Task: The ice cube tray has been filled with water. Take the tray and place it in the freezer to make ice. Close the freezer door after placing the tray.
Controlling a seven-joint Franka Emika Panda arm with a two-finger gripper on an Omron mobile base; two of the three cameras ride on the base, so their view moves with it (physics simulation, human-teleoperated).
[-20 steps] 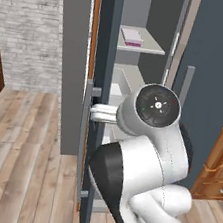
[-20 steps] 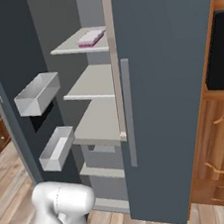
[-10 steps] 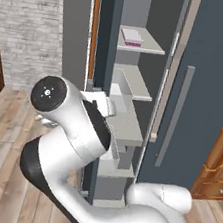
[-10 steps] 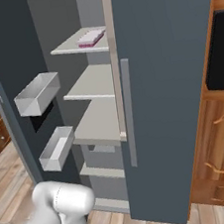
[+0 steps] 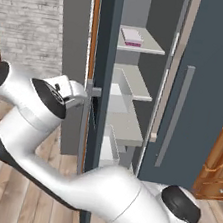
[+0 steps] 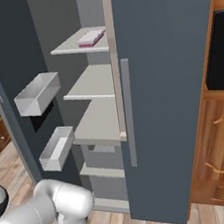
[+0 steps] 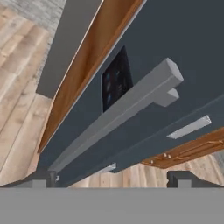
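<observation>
Swinging out since a second ago, my arm has left the front of the freezer (image 6: 179, 75) for the outer face of the freezer door (image 5: 100, 71), so I judge closing is next. That door's bar handle (image 7: 118, 111) sits just ahead of the gripper (image 7: 111, 178), between 2 widely spread fingers gripping nothing. Inside the freezer, the ice cube tray (image 6: 90, 37) lies on the top shelf (image 6: 70, 48).
</observation>
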